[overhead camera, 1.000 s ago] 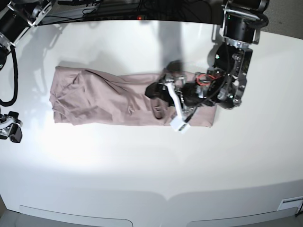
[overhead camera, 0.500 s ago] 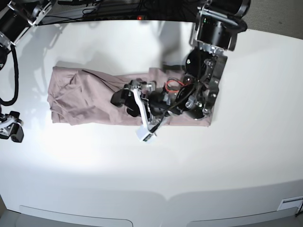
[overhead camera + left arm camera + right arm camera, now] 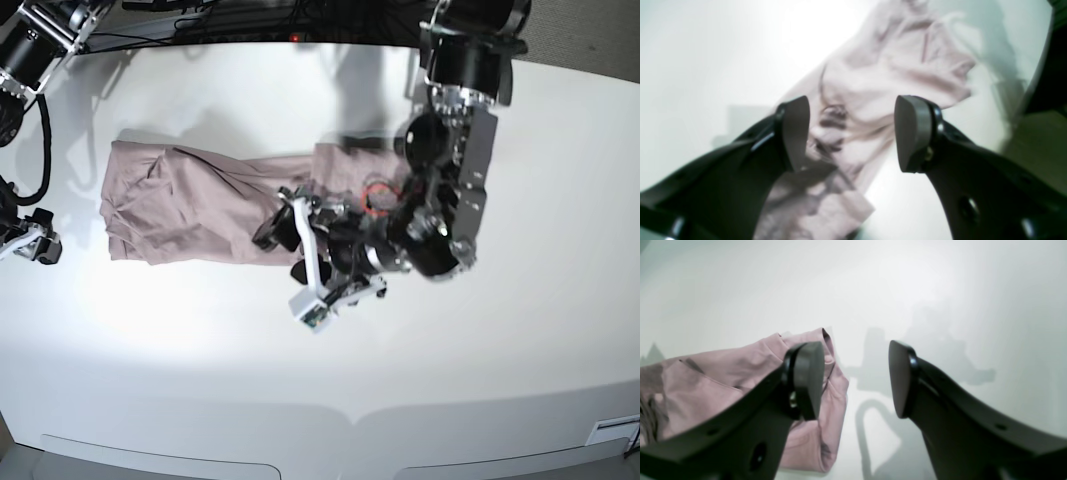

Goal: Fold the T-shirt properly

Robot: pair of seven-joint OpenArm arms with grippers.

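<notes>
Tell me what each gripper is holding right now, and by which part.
Nothing is held. The left gripper stands open above the T-shirt, no cloth between its pads. The right gripper is open too, beside the shirt's edge over the bare table.

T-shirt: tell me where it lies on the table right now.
In the base view the T-shirt lies in a long folded band across the white table, left of centre, its right end under the left hand, which hangs open.
</notes>
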